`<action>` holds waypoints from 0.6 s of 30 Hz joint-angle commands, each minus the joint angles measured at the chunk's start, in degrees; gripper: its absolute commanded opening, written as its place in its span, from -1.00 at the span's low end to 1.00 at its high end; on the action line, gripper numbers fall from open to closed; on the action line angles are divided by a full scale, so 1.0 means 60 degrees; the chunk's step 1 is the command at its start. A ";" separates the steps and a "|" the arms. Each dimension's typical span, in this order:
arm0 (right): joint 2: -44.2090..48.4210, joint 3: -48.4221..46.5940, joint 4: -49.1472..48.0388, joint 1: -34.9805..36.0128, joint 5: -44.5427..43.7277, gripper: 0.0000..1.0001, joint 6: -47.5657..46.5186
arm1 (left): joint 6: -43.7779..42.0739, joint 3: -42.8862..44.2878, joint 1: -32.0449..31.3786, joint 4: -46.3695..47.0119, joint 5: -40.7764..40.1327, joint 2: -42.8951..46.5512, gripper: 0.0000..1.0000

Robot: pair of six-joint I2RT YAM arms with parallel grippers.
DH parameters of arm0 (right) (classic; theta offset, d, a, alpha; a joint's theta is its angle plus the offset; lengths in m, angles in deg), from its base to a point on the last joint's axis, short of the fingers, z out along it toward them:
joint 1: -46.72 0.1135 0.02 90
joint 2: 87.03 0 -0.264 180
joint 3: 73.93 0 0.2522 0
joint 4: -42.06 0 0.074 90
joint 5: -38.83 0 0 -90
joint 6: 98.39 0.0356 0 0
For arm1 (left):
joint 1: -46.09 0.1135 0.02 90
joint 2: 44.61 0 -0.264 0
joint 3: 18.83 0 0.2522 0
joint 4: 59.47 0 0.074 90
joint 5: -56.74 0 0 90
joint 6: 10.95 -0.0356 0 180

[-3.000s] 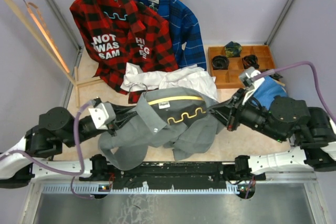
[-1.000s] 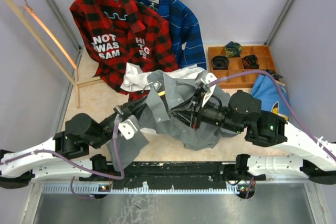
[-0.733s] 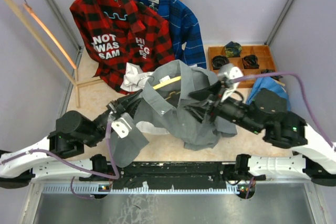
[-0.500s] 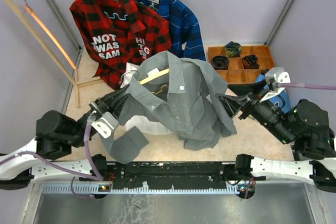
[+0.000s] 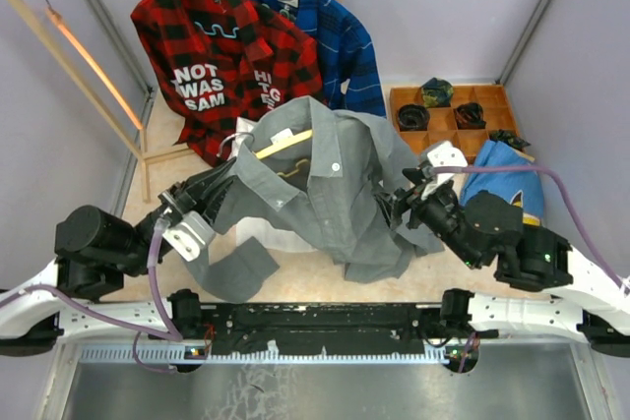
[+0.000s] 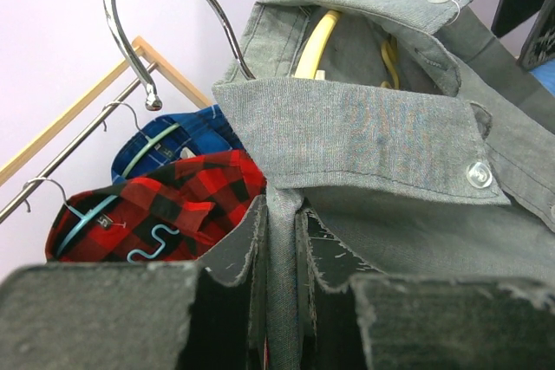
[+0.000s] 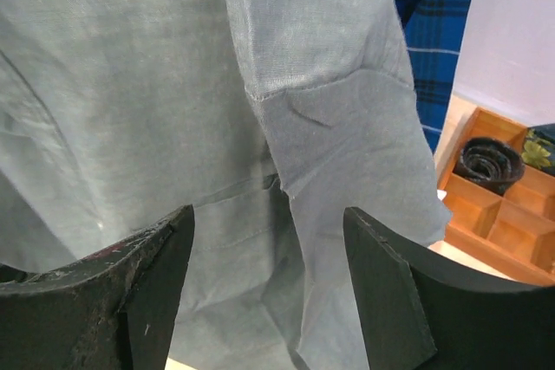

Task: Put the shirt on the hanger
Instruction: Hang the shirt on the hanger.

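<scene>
The grey shirt [image 5: 330, 189] hangs draped over the pale yellow hanger [image 5: 285, 143], its collar round the hanger's neck. In the left wrist view the silver hook [image 6: 173, 6] rises above the collar [image 6: 373, 145], and a yellow arm of the hanger [image 6: 314, 41] shows inside the neck opening. My left gripper [image 5: 221, 182] is shut on a fold of the shirt [image 6: 282, 240] just under the collar and holds it up. My right gripper [image 5: 394, 209] is open beside the shirt's right side. Grey cloth [image 7: 130, 84] fills the view behind its fingers [image 7: 156, 266], with none pinched.
A red-black plaid shirt [image 5: 221, 56] and a blue plaid shirt [image 5: 335, 36] hang on the rail of a wooden rack [image 5: 89, 66] at the back. A white shirt [image 5: 258, 235] lies under the grey one. A wooden tray [image 5: 448, 120] and blue cloth [image 5: 502, 169] sit at right.
My right gripper opened, let go of the shirt and drew back to its right side. My left gripper raised the hanger, so the shirt now hangs spread over it.
</scene>
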 commanded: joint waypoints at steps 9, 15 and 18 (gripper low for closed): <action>-0.0401 -0.0204 -0.1935 0.0005 -0.3315 -0.75 -0.1939 | -0.0505 0.1171 -0.0004 0.0149 0.0369 -0.0025 -1.00; -0.0009 -0.1483 -0.1296 0.0000 -0.3399 -1.00 -0.2313 | -0.0566 0.1028 0.0003 -0.0009 0.0143 0.0277 -1.00; 0.0094 -0.2213 -0.0638 -0.0001 -0.3060 -1.00 -0.2261 | -0.0576 0.0975 0.0003 -0.0137 0.0069 0.0385 -1.00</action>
